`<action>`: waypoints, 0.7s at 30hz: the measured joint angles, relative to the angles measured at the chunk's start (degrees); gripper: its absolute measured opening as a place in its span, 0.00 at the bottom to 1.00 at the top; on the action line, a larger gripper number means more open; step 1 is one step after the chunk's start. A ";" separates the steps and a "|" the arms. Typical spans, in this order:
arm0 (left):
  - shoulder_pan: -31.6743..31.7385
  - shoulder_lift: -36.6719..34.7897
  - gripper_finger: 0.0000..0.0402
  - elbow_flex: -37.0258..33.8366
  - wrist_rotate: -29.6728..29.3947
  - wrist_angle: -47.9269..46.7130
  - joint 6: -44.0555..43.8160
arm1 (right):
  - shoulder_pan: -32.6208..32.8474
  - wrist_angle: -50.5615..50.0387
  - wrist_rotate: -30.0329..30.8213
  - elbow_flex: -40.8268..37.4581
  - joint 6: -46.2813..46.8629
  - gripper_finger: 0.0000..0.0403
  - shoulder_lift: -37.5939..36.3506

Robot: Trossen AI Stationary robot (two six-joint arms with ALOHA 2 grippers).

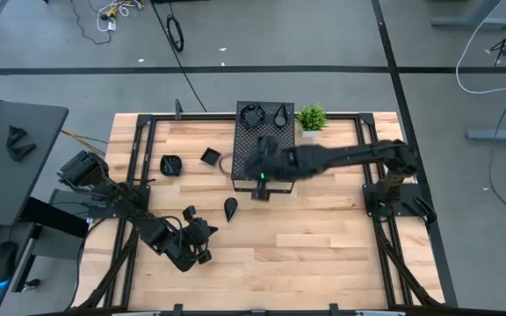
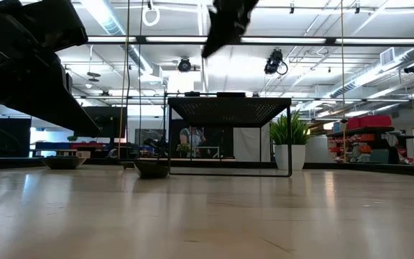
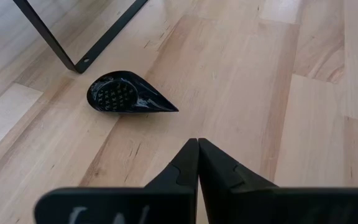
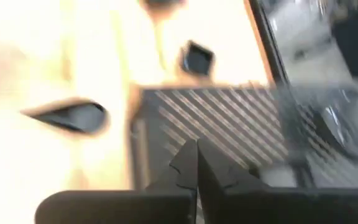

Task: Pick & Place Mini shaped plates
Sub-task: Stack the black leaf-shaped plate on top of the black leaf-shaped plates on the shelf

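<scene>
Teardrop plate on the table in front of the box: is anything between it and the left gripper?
Nothing visible. In the left wrist view only bare wood lies between the left gripper, fingers together, and the teardrop plate. The box leg stands beyond the plate, off the approach line.

Ceiling lights are glaring brightly in the low view, leaving the arm silhouetted. The right wrist view is smearing with blur and washing out over the table. The teardrop plate is showing crisp, glossy reflections.
</scene>
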 joint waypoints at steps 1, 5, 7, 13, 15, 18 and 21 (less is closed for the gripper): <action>0.00 0.00 0.04 0.00 0.00 0.02 0.00 | 1.60 1.31 0.17 0.01 -0.27 0.01 0.00; 0.00 0.00 0.04 -0.01 0.00 0.03 -0.01 | 8.08 5.73 3.98 0.01 -0.74 0.01 0.53; 0.02 0.00 0.04 -0.02 0.00 -0.02 0.01 | 11.06 6.70 5.69 -0.05 0.52 0.01 0.83; 0.00 0.01 0.04 -0.01 0.01 0.00 -0.01 | 18.78 21.44 6.42 -7.58 2.62 0.01 0.57; 0.02 0.00 0.04 0.00 0.00 0.01 -0.01 | 20.81 28.15 6.31 -11.80 2.88 0.01 0.46; 0.02 0.00 0.04 -0.02 0.00 0.02 -0.01 | 23.25 35.79 6.27 -18.30 5.27 0.01 0.55; 0.02 0.00 0.04 -0.02 0.00 0.07 -0.01 | 24.94 45.72 6.29 -24.21 9.64 0.01 0.51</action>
